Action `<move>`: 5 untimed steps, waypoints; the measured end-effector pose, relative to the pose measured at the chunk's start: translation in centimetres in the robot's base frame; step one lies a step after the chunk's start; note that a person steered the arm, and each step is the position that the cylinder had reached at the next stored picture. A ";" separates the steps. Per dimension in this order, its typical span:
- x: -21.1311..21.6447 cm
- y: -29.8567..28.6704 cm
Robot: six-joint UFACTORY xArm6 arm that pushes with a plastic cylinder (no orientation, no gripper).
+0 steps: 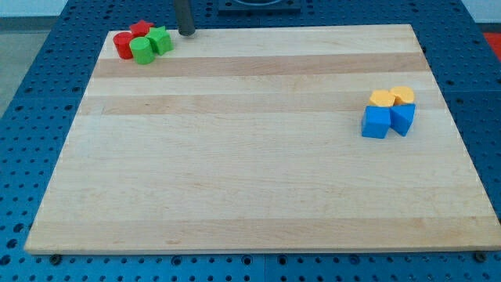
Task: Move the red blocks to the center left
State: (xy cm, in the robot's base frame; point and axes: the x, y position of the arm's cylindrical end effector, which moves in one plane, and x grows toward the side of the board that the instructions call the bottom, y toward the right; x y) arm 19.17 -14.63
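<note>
We are just starting. My tip (187,33), bare and holding nothing, sits at the board's top edge, beside the green blocks (151,45). Next we must push the red blocks (130,39) down the left edge.

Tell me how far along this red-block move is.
Nothing looks done: both red blocks sit in the top-left corner cluster, touching the green blocks. In hand: my tip rests at the board's top edge, just right of that cluster, touching no block. Left: separating the reds from the greens and pushing them down to center left.
</note>
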 end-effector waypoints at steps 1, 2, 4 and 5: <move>0.1 -1.2; 0.0 -2.7; -0.1 -5.7; 0.0 -6.8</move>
State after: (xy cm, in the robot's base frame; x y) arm 19.15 -21.39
